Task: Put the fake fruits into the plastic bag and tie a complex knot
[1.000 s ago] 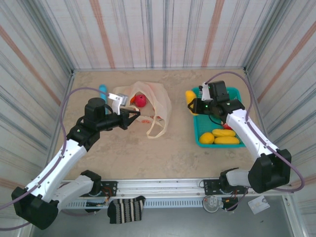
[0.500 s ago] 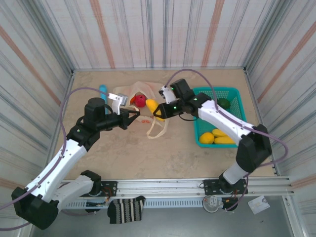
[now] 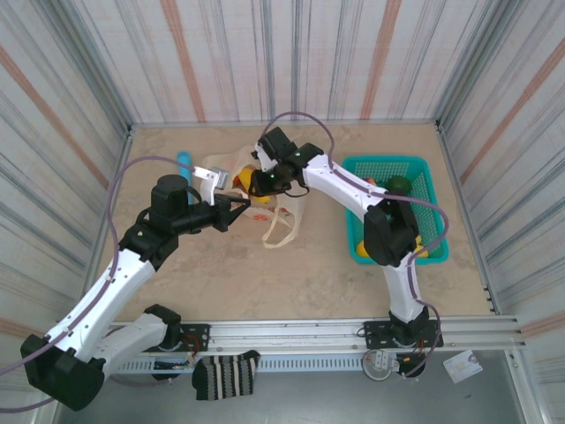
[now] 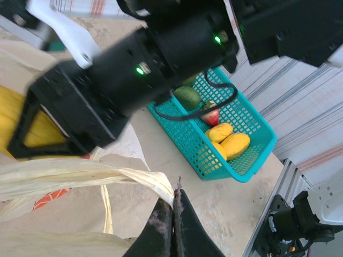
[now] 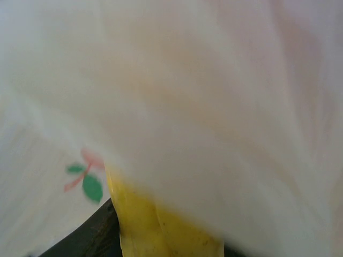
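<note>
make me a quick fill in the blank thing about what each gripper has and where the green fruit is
1. The left gripper is shut on the ___.
2. The right gripper holds a ___ fruit.
3. The green fruit lies in the teal ___.

Missing words: bag; yellow; basket

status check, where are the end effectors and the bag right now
Left end effector shut on plastic bag rim. Right end effector gripping yellow fruit at bag mouth. More fruits in teal basket. No obstruction seen.
</note>
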